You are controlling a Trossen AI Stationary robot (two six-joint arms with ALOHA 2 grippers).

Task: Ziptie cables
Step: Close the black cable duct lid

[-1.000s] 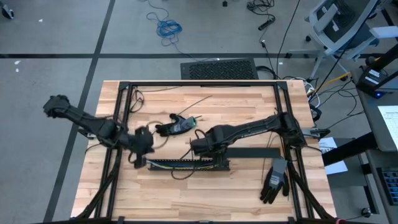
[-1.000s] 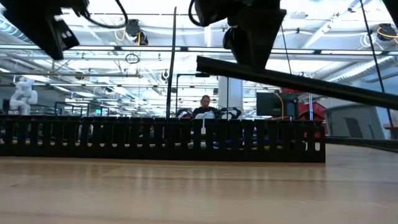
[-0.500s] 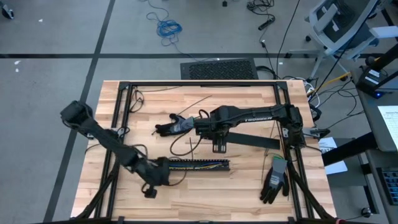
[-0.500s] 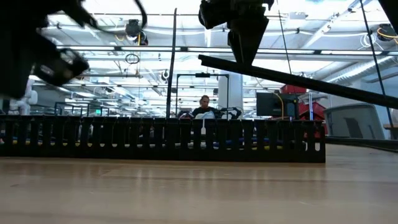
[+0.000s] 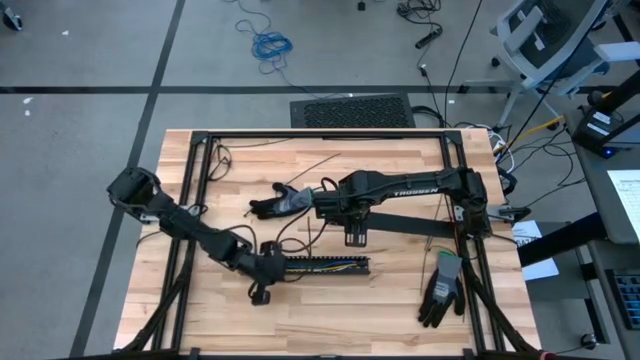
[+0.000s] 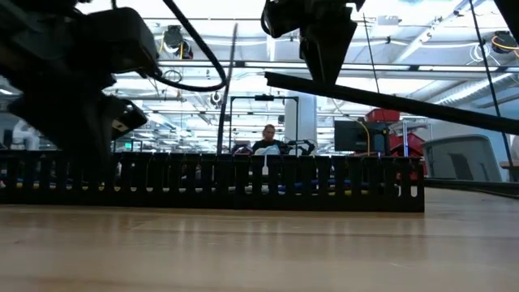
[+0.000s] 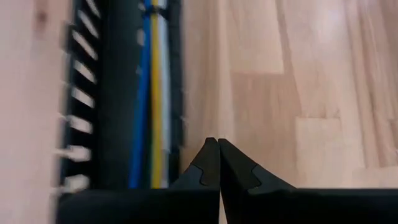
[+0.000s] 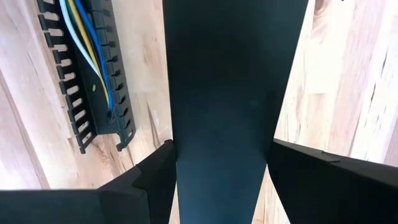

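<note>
the cables [image 7: 151,93] lie inside the black slotted duct [image 5: 318,265], its flat black cover [image 8: 230,99] lifted clear in the right gripper [image 5: 353,236], apparently for access, while the left gripper [image 7: 218,163], fingers pinched together and empty, hovers at the duct's left end.

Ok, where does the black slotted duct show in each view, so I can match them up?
High view: duct lies low centre on the table, left pincer at its left end.
Low view: it spans the middle as a black slotted wall.
Left wrist view: along the left side, cables inside.
Right wrist view: upper left.
Shared landmark: the coloured cables in the duct.
</note>
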